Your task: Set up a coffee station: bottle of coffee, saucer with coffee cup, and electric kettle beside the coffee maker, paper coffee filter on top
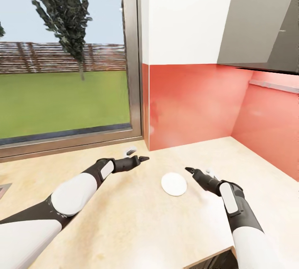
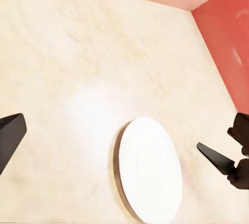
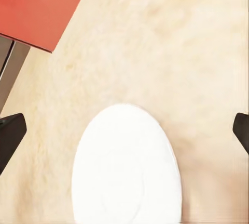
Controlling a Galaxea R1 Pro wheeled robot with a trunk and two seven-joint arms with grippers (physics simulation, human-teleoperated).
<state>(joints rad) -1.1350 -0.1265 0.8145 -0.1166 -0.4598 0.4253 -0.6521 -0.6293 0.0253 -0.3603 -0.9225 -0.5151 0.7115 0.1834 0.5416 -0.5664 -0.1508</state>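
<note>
Saucer [image 1: 174, 184] lies on light-wood countertop [image 1: 137, 219] between two released grippers, red backsplash [image 1: 191, 102] behind.

both arms: glossy white rounded shells on upper arm & forearm, black joints between. left arm [image 1: 79, 192] has a big white egg-shaped forearm cover, then a black wrist w/ a small white panel. right arm [image 1: 245, 227] same build: white shell low down, black wrist section w/ a narrow white oblong panel on top. left gripper [image 1: 143, 159] & right gripper [image 1: 190, 170]: slim matte black fingers tapering to points, a small pale grey-white piece beside each. no cables, screws or markings visible.
</note>
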